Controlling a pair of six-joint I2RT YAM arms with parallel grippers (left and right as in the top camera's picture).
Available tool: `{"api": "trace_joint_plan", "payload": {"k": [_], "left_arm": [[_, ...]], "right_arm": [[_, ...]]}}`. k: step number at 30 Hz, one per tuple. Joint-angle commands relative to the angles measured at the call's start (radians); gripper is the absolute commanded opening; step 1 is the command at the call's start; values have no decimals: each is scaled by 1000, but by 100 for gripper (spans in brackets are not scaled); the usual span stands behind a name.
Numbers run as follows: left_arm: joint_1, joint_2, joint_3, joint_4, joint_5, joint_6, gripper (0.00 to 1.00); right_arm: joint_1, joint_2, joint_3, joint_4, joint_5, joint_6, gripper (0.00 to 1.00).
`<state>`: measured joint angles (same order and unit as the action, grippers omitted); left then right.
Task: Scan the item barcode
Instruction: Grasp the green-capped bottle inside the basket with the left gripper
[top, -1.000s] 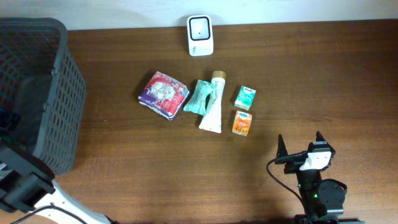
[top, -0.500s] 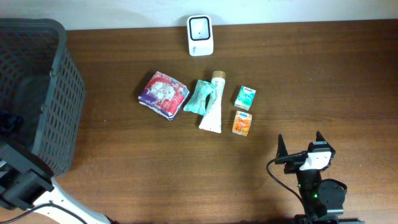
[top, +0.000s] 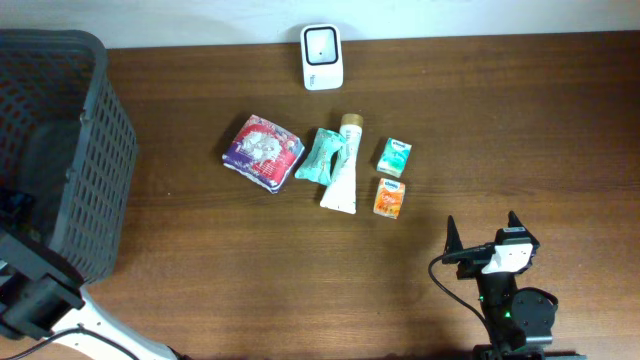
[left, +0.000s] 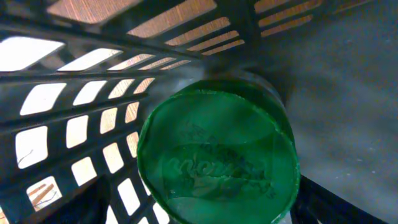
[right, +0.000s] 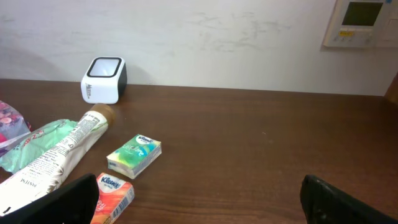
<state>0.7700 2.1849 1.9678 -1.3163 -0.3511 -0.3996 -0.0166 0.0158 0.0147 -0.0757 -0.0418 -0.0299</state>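
Green plastic lid (left: 217, 158), round w/ raised lettering, fills the left wrist view. It tops a tub inside the dark mesh basket (left: 81, 130), close to the latticed wall (wood shows through the slots). The basket stands at the left end of the bench (top: 250, 290), and the left arm (top: 40, 295) reaches up into it from the front corner. The left fingers are open, not closed on the tub.

The white scanner (top: 322, 57) stands at the back edge, approx. centre. Mid-bench lies a loose cluster: purple packet (top: 263, 152), teal pouch (top: 320, 155) touching a white tube (top: 343, 170), then a green tissue pack (top: 394, 156) and an orange tissue pack (top: 390, 197) just beside. The right fingers (top: 451, 232) are spread wide & hold nothing, front right, well apart from the cluster.
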Motion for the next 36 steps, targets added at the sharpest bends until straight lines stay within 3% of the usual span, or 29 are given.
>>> {"api": "trace_joint_plan", "payload": {"k": [1,4,5,6,10,14,19,23,24,26,28,31,36], "left_arm": [[46,16,-67,30,-3,-2,86],[51,16,-72,53,-3,-2,84],[51,16,-72,60,-3,-2,72],[51,16,-72,68,-4,-2,67],[51,16,-71,105,-12,6,63],[51,16,-71,169,-11,5,99],[51,16,-71,203,-12,5,100],[51,16,-71,207,-12,5,48],[51,16,-71,205,-11,5,47],[51,14,-69,193,-11,5,33],[51,13,-50,156,-2,5,33],[51,10,-5,88,136,6,35],[0,10,-2,55,285,114,36]], "right_arm": [[10,-7,-9,-2,-2,1,99],[10,-7,-9,-2,-2,1,99],[10,-7,-9,-2,-2,1,99],[10,-7,-9,-2,-2,1,99],[10,-7,-9,-2,-2,1,99],[10,-7,-9,-2,-2,1,99],[10,-7,-9,-2,-2,1,99],[10,-7,-9,-2,-2,1,99],[10,-7,-9,-2,-2,1,99],[10,-7,-9,-2,-2,1,99],[10,-7,-9,-2,-2,1,99],[10,-7,-9,-2,-2,1,99],[10,-7,-9,-2,-2,1,99]]}}
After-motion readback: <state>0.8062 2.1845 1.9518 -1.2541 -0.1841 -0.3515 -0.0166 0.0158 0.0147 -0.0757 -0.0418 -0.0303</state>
